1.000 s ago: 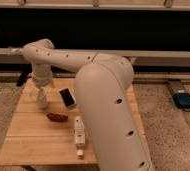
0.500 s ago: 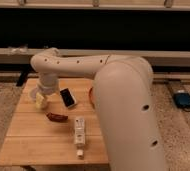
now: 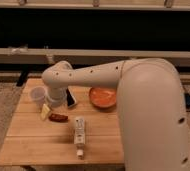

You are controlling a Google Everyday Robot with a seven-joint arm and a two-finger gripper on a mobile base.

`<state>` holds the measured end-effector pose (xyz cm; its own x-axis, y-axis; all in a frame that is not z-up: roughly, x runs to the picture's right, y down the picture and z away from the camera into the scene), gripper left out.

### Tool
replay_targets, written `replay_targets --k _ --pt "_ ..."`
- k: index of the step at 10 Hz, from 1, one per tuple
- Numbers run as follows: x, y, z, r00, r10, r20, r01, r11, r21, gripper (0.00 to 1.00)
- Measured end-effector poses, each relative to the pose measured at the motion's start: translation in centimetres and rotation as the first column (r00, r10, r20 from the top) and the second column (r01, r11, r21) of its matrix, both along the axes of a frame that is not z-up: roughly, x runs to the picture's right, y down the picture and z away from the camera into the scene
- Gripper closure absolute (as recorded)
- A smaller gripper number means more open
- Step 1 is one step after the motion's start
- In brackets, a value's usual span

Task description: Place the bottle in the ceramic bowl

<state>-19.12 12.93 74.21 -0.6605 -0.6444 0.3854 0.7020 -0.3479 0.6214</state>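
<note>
The bottle is a slim white one lying on the wooden table, near the front, with its cap pointing at the front edge. The ceramic bowl is orange-red and sits behind it to the right, partly hidden by my arm. My arm comes in from the right and bends down at the table's left. The gripper hangs low over the table, left of and behind the bottle, apart from it, with a small brown item beside it.
A white translucent cup stands at the back left, close to my wrist. A dark phone-like slab lies between the wrist and the bowl. A bench rail runs behind the table.
The gripper has moved forward and to the right, toward the bottle. The arm has swung, and more of the bowl and the cup show. The bottle has not moved.
</note>
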Motion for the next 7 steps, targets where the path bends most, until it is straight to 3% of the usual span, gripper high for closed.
replay_targets --k 3,7 --pt "2.2 3.2 0.1 0.996 0.067 -0.058 -0.07 0.9965 -0.046 0.2" --pt "6.0 6.8 -0.7 0.979 0.145 -0.143 -0.157 0.9841 -0.082 0.2"
